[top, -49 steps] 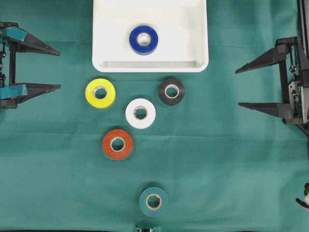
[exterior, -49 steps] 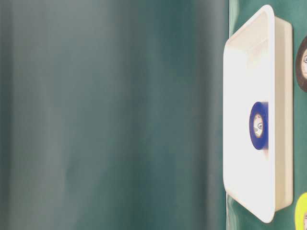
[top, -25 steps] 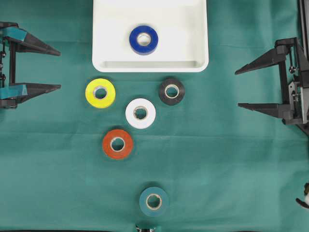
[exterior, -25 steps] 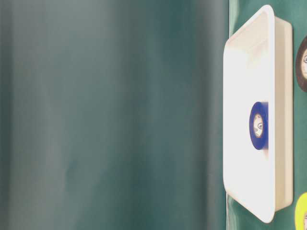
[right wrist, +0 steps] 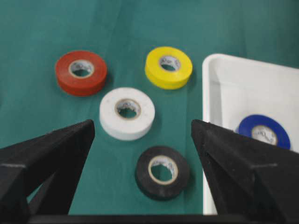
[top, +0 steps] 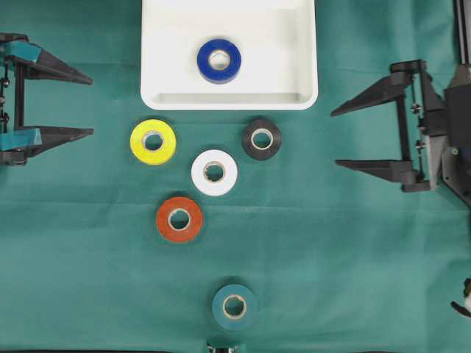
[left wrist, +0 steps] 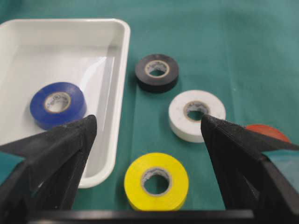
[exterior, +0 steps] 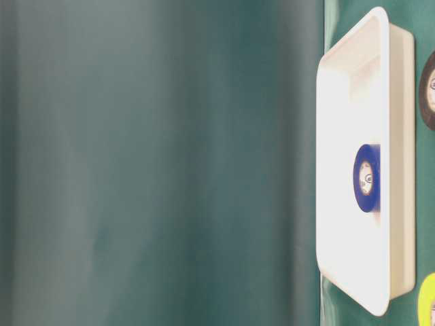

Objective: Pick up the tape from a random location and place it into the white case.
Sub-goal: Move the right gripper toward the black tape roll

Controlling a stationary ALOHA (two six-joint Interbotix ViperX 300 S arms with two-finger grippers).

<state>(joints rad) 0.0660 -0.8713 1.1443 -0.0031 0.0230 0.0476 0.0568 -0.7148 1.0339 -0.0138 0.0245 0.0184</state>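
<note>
A teal tape roll (top: 235, 306) lies flat nearest the front edge of the green cloth (top: 353, 279), alone and well apart from the others. Farther in sits an orange roll (top: 179, 219), then a white roll (top: 214, 172) just beyond it and to its right. Past that, a yellow roll (top: 153, 141) lies to the left and a black roll (top: 261, 139) to the right, both near the front rim of the white case (top: 302, 66). At about that depth the left gripper (top: 82, 104) waits at the left edge, jaws spread wide and holding nothing, while the right gripper (top: 337, 137) stands at the right side, likewise spread wide and empty, pointing toward the black roll. Farthest back, a blue roll (top: 218, 60) rests flat inside the case.
</note>
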